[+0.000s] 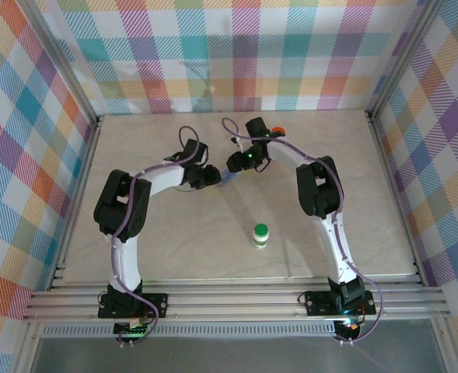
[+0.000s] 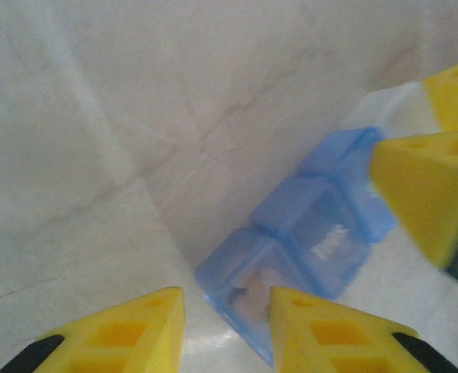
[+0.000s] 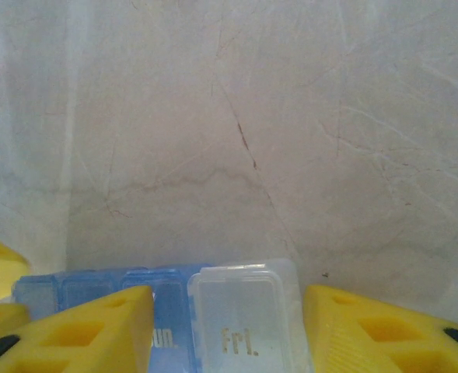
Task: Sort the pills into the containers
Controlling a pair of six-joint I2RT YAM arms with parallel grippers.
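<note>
A pill organiser (image 1: 227,178) lies mid-table between the two arms. Its compartments (image 2: 322,225) are blue, and the end one (image 3: 240,315), marked "Fri.", is clear. My left gripper (image 2: 227,291) is open by a narrow gap at the blue end, with its right finger (image 2: 330,330) over the last compartment. A pale blur inside that compartment may be a pill; I cannot tell. My right gripper (image 3: 227,289) stands open astride the clear end. One of its fingers (image 3: 96,330) lies over the "Sun." compartment, the other just past the organiser's end. A white pill bottle (image 1: 260,235) with a green cap stands upright nearer the arm bases.
A small orange object (image 1: 278,130) sits behind the right arm near the back wall. Checked walls and metal rails (image 1: 81,186) close in the beige marbled tabletop (image 1: 182,241). The two grippers (image 1: 222,172) are almost tip to tip over the organiser.
</note>
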